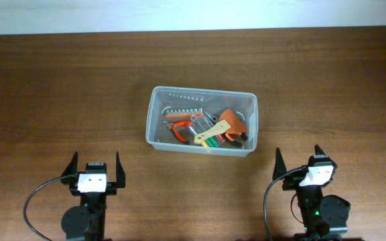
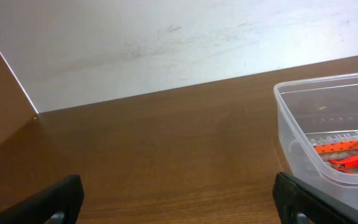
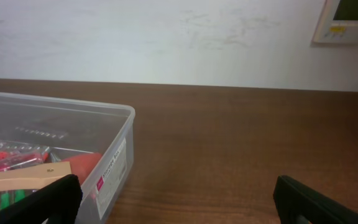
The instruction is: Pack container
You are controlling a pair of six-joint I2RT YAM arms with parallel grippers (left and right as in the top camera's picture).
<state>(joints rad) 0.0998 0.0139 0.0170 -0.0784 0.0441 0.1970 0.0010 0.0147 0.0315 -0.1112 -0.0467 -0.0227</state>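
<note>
The container (image 1: 151,124) sits mid-surface (image 1: 59,87) with hand tools (image 1: 206,128) inside. My left tool (image 1: 96,161) and right tool (image 1: 297,157) hover on its near side, both spread and empty. Packing looks done, so I'd stay clear.

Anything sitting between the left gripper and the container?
No. In the overhead view only bare wooden table lies between the left gripper and the container; the left wrist view shows the same bare wood up to its wall.
</note>
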